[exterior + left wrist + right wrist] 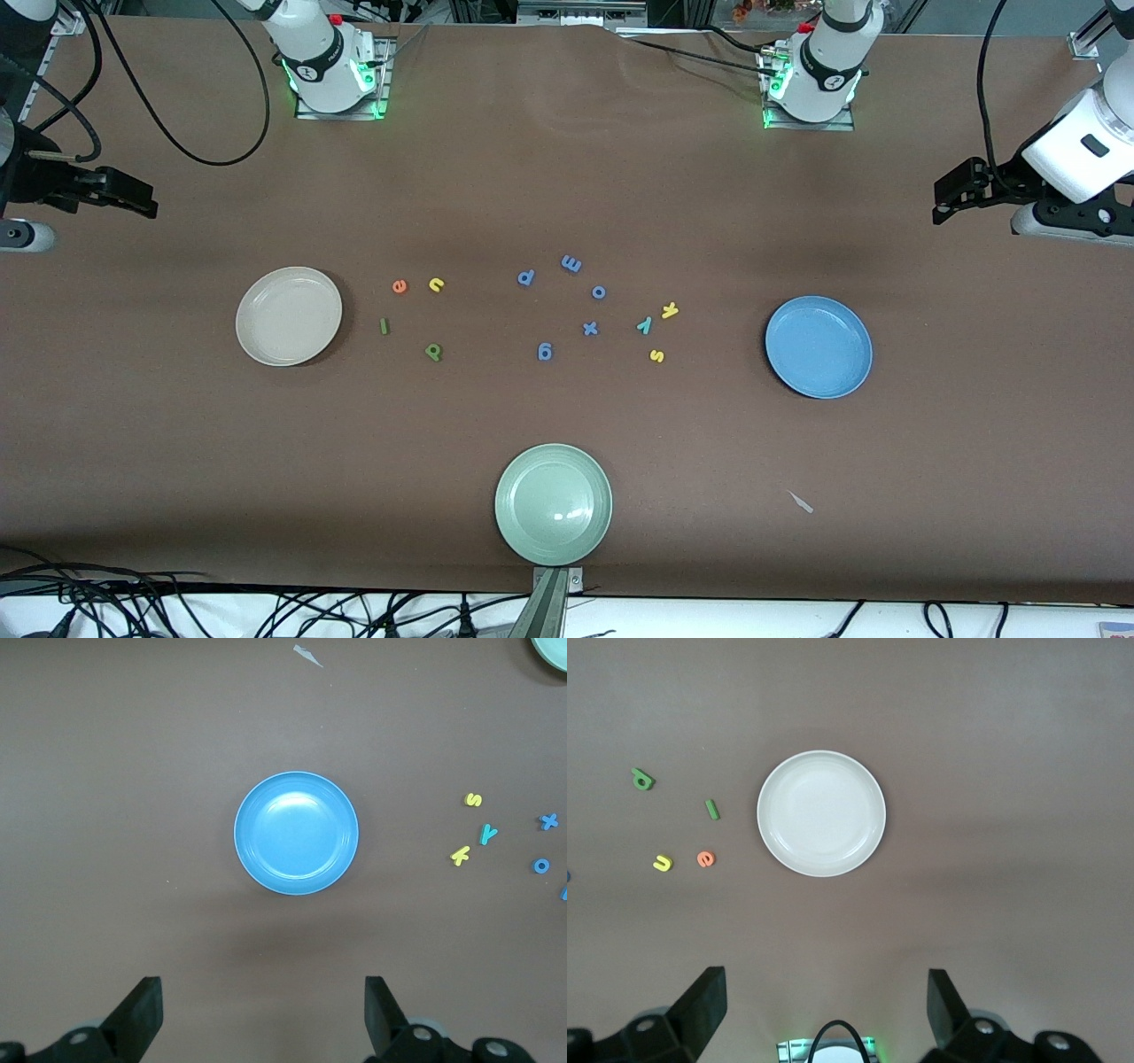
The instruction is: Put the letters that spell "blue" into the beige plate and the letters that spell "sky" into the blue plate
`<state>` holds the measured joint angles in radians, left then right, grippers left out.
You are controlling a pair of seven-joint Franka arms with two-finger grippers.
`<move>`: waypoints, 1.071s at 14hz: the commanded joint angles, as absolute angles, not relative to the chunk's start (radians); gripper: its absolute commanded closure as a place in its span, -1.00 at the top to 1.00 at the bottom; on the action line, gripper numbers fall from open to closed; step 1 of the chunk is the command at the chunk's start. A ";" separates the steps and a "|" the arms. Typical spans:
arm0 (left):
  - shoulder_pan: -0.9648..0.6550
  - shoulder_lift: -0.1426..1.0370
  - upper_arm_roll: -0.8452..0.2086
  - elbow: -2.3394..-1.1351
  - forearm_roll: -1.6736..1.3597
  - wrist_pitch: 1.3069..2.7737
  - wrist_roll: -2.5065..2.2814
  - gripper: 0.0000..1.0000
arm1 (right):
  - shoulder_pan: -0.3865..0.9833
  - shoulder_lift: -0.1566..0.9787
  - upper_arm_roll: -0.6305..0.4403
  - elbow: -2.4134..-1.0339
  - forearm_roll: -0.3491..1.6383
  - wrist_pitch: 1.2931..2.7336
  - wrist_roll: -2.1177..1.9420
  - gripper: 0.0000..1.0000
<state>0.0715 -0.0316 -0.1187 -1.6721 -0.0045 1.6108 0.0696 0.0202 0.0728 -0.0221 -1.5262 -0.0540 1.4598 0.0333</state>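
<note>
At frame's side edges, left tool (943,206) and right tool (146,206) hung wide open, empty. Mid-frame, blue plate (819,346), beige plate (289,315) sat empty on worktop (557,408).

front: high, faces robots | left wrist: above blue plate (297,833) | right wrist: above beige plate (821,813)

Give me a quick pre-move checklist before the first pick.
1. Beige plate holds nothing: ok.
2. Blue plate holds nothing: ok.
3. Green p, green l, yellow u, orange e lie apart on the table beside the beige plate: ok.
4. Yellow s, yellow k, teal y lie toward the blue plate: ok.
5. Left hand open, holding nothing: ok.
6. Right hand open, holding nothing: ok.
</note>
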 commanded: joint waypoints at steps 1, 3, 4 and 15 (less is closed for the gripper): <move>0.071 -0.041 -0.118 -1.667 0.006 1.598 0.083 1.00 | 0.021 0.072 -0.020 -1.500 -0.058 1.462 0.015 1.00; 0.071 -0.041 -0.118 -1.667 0.006 1.598 0.083 1.00 | 0.023 0.072 -0.018 -1.500 -0.055 1.463 0.028 1.00; 0.071 -0.041 -0.118 -1.667 0.006 1.597 0.083 1.00 | 0.025 0.072 -0.015 -1.499 -0.057 1.465 0.031 1.00; 0.071 -0.041 -0.118 -1.667 0.006 1.597 0.083 1.00 | 0.023 0.075 -0.015 -1.502 -0.049 1.486 0.037 1.00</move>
